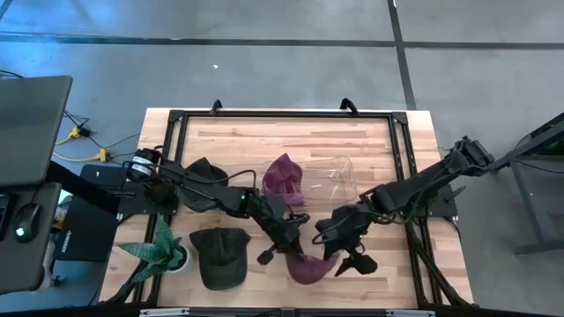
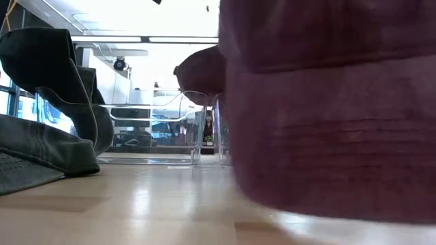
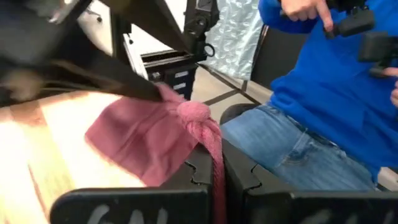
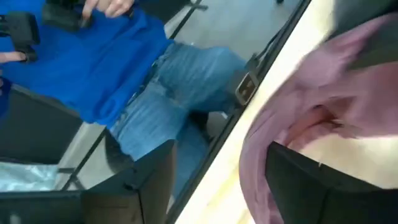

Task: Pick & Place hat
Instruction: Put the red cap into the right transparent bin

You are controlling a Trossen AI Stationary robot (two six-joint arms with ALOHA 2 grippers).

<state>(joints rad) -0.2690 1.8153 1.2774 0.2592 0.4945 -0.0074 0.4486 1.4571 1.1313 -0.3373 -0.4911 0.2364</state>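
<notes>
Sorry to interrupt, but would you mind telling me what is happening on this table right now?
Both arms are working on a maroon hat near the table's front edge. The left pincer is shut on a bunched fold of its fabric, and the right pincer is at the hat's other side, with cloth between its fingers. Another maroon hat sits on a clear stand mid-table, a dark cap lies flat nearby, and a person in a blue top sits just beyond the table.

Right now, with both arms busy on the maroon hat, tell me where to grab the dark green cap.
Grip the dark green cap by its brim, coming straight down from above. It lies flat and alone on the table, beside the plant, and the thin brim suits two fingers.
</notes>
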